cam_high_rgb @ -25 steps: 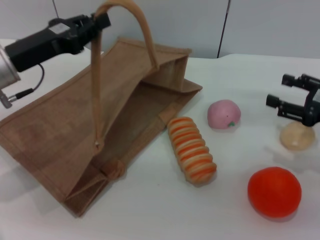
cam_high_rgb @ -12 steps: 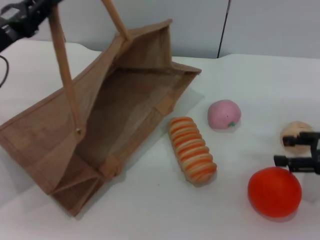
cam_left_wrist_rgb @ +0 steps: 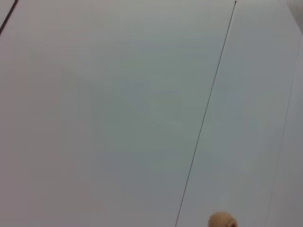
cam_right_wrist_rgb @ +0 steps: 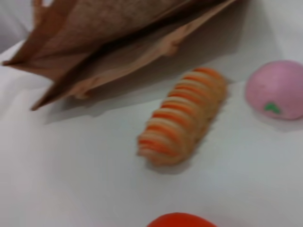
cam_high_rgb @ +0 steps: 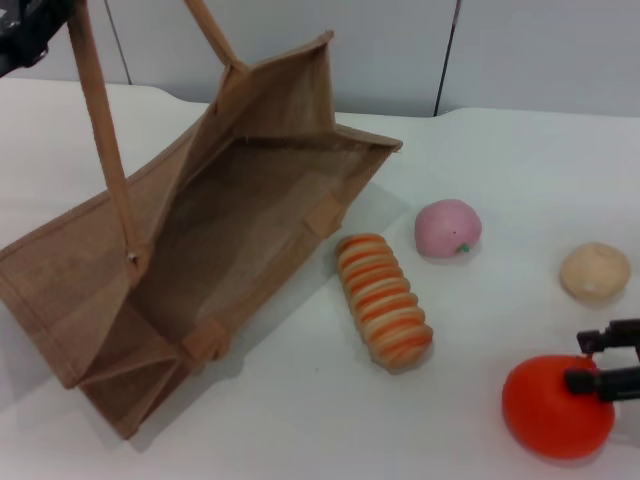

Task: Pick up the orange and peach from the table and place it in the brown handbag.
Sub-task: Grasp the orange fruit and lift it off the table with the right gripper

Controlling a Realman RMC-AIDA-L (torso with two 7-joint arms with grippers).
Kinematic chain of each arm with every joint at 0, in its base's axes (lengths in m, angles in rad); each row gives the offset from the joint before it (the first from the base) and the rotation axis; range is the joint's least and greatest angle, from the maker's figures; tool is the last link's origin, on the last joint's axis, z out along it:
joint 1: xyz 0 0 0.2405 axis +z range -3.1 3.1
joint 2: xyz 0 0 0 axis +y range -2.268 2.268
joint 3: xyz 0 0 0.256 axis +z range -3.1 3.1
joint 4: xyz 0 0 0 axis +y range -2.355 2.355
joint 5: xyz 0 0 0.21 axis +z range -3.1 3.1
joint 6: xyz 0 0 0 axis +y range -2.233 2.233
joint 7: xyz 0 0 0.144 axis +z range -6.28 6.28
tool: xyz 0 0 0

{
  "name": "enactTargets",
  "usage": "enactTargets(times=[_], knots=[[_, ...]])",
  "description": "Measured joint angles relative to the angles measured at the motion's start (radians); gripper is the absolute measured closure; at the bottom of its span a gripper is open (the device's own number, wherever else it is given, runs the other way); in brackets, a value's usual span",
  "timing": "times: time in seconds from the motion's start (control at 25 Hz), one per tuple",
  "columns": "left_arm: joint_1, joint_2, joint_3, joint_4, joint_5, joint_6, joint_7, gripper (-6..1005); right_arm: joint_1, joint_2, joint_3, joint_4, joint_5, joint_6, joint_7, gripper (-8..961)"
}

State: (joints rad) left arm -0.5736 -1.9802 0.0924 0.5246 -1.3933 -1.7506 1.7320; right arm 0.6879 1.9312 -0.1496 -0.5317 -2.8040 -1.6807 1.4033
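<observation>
Reaching for the first fruit was the step in hand: the right gripper (cam_high_rgb: 606,362), two black fingers spread apart, sat at the lower right edge of the head view, right at the upper right side of the smooth bright red-orange ball, the orange (cam_high_rgb: 557,407), not closed on it. Whether a finger touched the skin could not be told. The orange rested on the white tabletop (cam_high_rgb: 300,410), well apart from the large tan-brown woven jute handbag (cam_high_rgb: 200,240). The small pink rounded peach with a green spot (cam_high_rgb: 448,228) lay near the bag's open mouth, untouched. Between the bag and the fruits lay an elongated orange-and-cream striped ridged item (cam_high_rgb: 384,300), and a small pale beige ball (cam_high_rgb: 595,271) sat beyond the orange. The left gripper (cam_high_rgb: 22,22) was only partly in view at the top left corner, at the bag's long loop handle (cam_high_rgb: 100,130), which stood taut and kept the mouth gaping toward the fruits; its fingers could not be made out. Neither fruit was in the bag, so the task looked barely begun. The next move probably called for settling the right gripper around the orange's widest part and closing firmly; a smooth round ball would likely roll away if pinched off-centre.
</observation>
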Motion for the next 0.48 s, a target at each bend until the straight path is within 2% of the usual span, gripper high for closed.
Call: enactTargets(times=[0.24, 0.48], knots=[[-0.001, 0.0, 0.0, 0.0, -0.003, 0.0, -0.006, 878, 0.005, 0.001, -0.005, -0.002, -0.056, -0.056, 0.014, 203], [-0.001, 0.001, -0.001, 0.0, -0.003, -0.001, -0.006, 878, 0.013, 0.014, -0.04, -0.002, -0.089, -0.077, 0.027, 203]])
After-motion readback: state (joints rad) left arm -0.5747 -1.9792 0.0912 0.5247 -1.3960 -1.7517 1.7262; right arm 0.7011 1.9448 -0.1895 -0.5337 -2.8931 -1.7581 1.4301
